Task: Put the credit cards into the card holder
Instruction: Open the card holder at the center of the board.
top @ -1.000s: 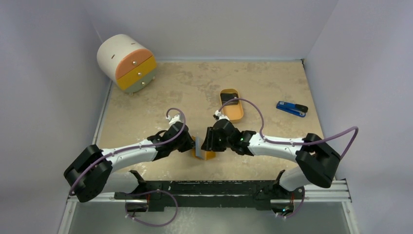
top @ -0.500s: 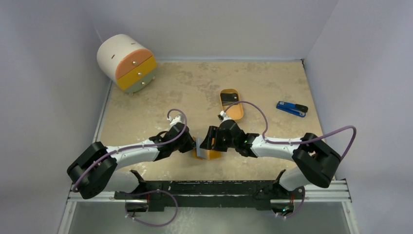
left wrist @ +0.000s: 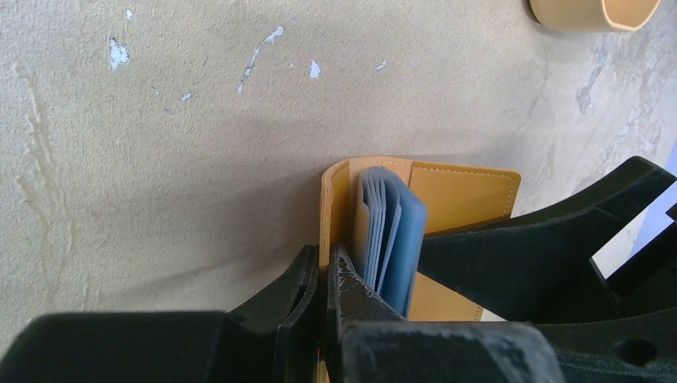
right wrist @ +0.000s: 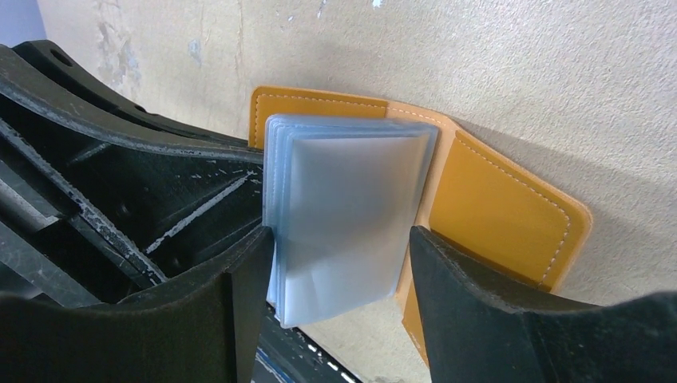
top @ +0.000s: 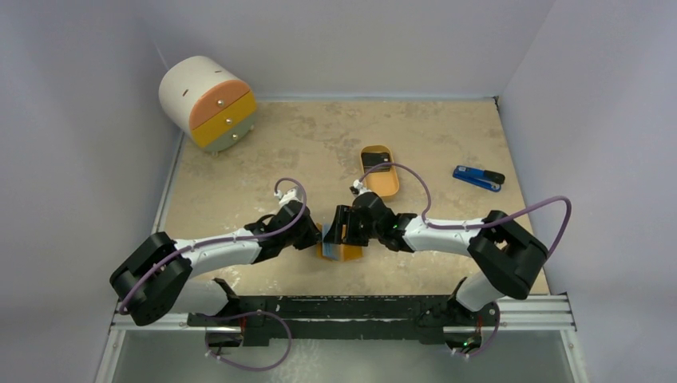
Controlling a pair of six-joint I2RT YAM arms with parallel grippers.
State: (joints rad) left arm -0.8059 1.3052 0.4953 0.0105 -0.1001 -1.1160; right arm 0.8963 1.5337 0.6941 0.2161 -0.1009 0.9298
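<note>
Card holder [top: 342,252]: lies open on the desk [top: 263,152] near its front edge, between the two arms; orange cover splayed, pale blue sleeves [right wrist: 351,191] fanned upward
Left gripper [left wrist: 323,259]: jaws pressed together on the edge of the left cover flap
Right gripper [right wrist: 339,239]: jaws spread, one on either side of the sleeve stack, no clamp apparent
Credit cards [top: 375,163]: one dark card visible in the orange oval tray [top: 389,185], well apart from the holder; no others made out
Step in hand (judged): presenting an open sleeve, no card brought yet
Handling advice: hold the cover pinch firm so the holder cannot slide; part one sleeve only; feed the card square to the pocket mouth
Risk: limp sleeves may flop shut once released
</note>
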